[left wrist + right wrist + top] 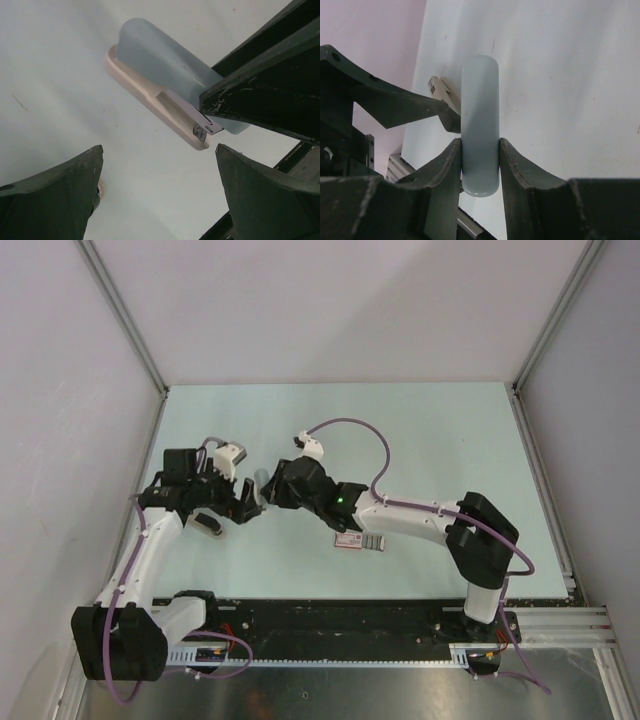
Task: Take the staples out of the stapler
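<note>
Right now your right gripper (480, 150) is clamped on the stapler (480, 125), one finger pressed against each flank of its pale grey-blue rounded top, jaws partly closed to the width of the body. In the top view the stapler (262, 479) sits at about 9 o'clock from the middle of the table (430, 440), wedged between the two wrists. Your left gripper (159, 150) stands with its jaws spread as wide as they go, holding nothing; in its own camera the stapler lies at 12 o'clock from the gap, close by but not touched. That same view shows a pinkish-cream base (145, 92) under the blue top and a small silver metal piece (202, 131) at the near end, right beside the right gripper's black finger (260, 95). The stapler does not rest on the table but hangs well above it. A flat box (360, 542) with a red-and-white label lies at 5 o'clock from the right gripper, well apart from the stapler.
</note>
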You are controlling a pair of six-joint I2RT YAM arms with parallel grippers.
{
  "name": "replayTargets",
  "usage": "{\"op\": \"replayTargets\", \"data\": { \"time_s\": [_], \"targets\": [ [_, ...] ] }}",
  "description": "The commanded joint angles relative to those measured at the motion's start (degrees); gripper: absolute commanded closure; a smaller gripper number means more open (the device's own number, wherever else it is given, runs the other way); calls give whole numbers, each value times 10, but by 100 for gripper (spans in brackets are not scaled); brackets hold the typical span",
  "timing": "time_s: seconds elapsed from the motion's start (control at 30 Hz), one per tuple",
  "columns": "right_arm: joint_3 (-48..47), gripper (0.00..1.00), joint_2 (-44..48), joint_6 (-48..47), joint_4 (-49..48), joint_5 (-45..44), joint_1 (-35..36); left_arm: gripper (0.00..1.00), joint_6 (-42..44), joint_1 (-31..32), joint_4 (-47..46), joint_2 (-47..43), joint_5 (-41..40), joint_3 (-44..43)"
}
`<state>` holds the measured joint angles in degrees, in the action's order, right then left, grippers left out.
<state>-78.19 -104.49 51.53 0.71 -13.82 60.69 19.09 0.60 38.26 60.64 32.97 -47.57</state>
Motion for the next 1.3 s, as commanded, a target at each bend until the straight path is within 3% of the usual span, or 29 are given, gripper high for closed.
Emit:
{"op": "replayTargets", "data": {
  "time_s": [0.0,0.1,0.3,0.63,0.87,1.27],
  "targets": [
    [17,100,46,36,-85,-58,3,1,53,-4,10,-11,58,-4],
    [21,100,52,38,-95,-58,3,3,71,-4,12,-4,64,-1],
    [30,100,55,55,-109,-50,4,19,101,-4,14,8,79,8],
    [46,100,54,79,-140,-30,8,21,96,-25,14,20,102,-20],
    [58,100,48,106,-161,-7,10,32,102,-31,14,38,113,-21],
    [61,100,31,110,-184,0,22,28,92,-35,15,40,134,-19]
  ]
}}
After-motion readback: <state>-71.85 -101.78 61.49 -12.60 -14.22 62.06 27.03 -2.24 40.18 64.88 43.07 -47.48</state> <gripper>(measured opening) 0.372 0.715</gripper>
